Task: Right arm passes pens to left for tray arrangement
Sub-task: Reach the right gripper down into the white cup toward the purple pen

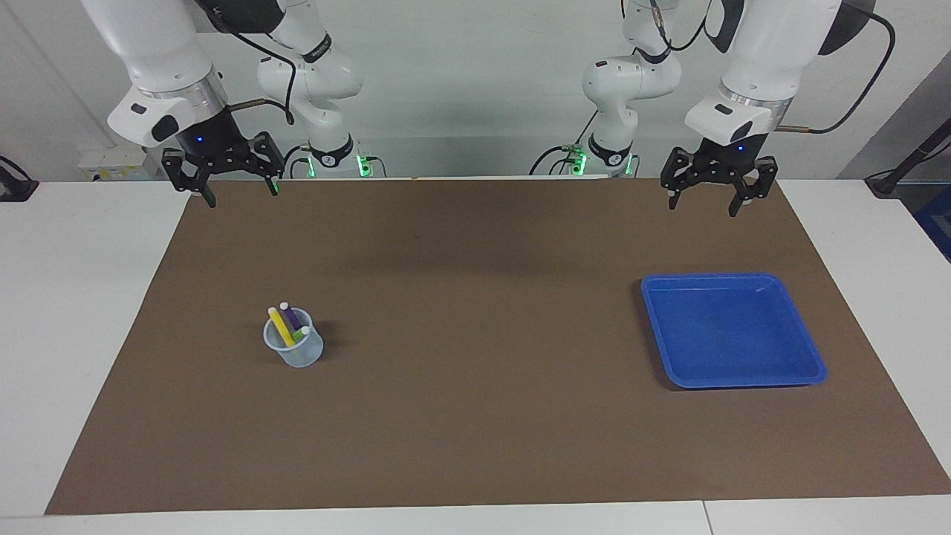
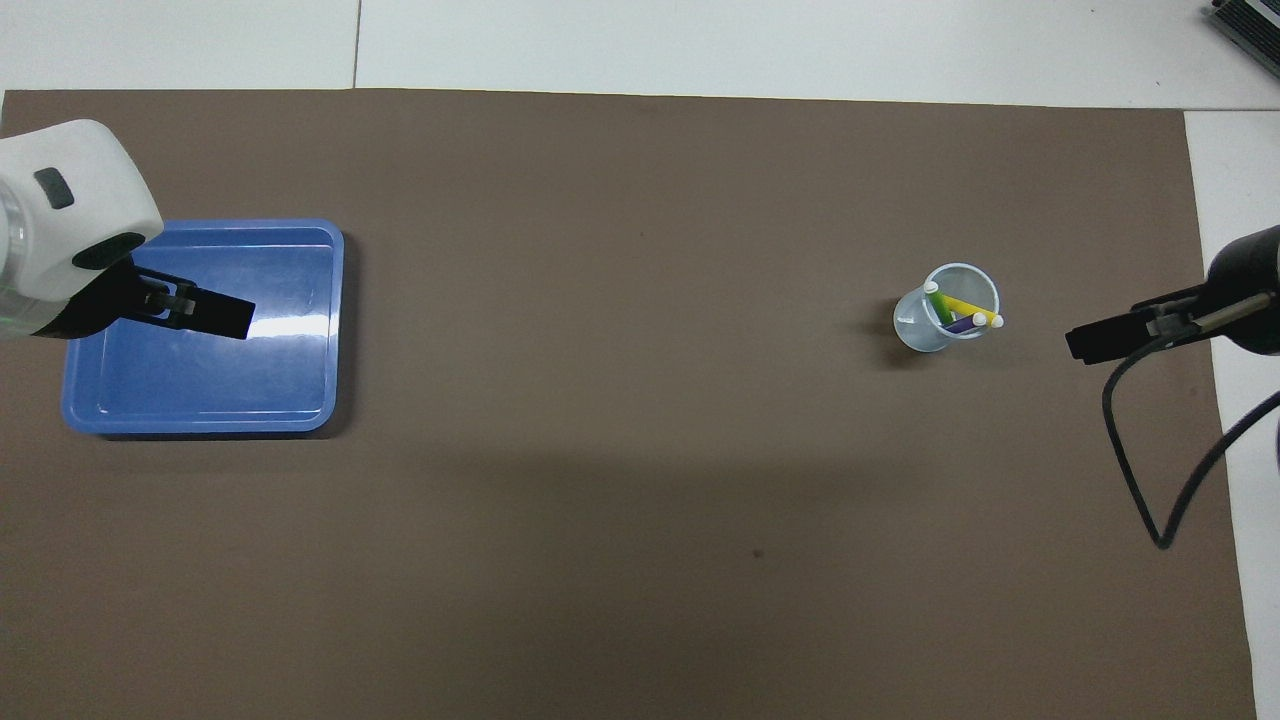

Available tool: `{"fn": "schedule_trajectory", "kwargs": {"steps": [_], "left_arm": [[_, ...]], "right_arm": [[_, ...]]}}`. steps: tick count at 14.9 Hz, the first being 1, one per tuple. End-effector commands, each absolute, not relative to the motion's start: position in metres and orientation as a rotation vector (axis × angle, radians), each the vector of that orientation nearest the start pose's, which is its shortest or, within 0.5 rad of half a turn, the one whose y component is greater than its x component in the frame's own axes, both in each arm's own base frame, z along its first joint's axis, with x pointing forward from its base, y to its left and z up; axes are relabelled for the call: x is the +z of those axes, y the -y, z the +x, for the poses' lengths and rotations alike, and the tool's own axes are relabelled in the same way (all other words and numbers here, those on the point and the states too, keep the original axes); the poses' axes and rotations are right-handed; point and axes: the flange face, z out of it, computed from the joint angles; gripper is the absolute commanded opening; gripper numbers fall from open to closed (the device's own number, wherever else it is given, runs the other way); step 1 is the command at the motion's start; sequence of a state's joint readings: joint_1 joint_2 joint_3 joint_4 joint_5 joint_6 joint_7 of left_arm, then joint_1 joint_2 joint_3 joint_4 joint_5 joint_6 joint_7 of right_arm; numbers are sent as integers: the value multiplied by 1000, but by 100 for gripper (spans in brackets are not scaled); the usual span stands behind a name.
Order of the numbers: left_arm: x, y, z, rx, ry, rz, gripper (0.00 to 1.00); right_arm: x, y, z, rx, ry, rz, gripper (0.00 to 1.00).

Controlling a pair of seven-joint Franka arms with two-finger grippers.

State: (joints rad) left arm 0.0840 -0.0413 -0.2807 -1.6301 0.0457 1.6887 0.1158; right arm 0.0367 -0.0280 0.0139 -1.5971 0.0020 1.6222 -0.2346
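1. Three slim marker pens, one yellow, one bright green, one purple, stand leaning in a small translucent pale-blue plastic cup in the facing view, whitish ends up, presumably so a gripper can pinch them from above. The cup sits on the brown mat toward the right arm's end of the table. The right gripper hangs empty, fingers spread wide, high over the mat at that same end, well apart from the cup. The left gripper, likewise wide and empty, waits high above the tray at its own end. The shallow bright blue plastic tray lies bare, ready to receive pens; none has yet been passed.

2. The overhead view shows the left gripper covering part of the tray, though it is raised, not touching. The right gripper points almost straight down, to one side of the cup, where the pens rest.
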Motion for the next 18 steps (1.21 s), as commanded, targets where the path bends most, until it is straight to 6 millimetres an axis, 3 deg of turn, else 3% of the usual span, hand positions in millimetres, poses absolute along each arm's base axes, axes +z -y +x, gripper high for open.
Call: {"fn": "schedule_trajectory", "kwargs": {"steps": [1, 4, 10, 15, 18], "left_arm": [[631, 106, 535, -144, -476, -3053, 100], [631, 102, 535, -143, -471, -3054, 100], [630, 102, 535, -129, -475, -3052, 100], [630, 100, 536, -143, -471, -3053, 100], [631, 106, 535, -149, -474, -3054, 100]], "right_arm": [[611, -30, 552, -149, 490, -3086, 100], [587, -31, 560, -178, 487, -3087, 100], [514, -34, 579, -146, 449, -3058, 100], [481, -34, 593, -109, 460, -3056, 100], [471, -34, 602, -150, 509, -3052, 100]]}}
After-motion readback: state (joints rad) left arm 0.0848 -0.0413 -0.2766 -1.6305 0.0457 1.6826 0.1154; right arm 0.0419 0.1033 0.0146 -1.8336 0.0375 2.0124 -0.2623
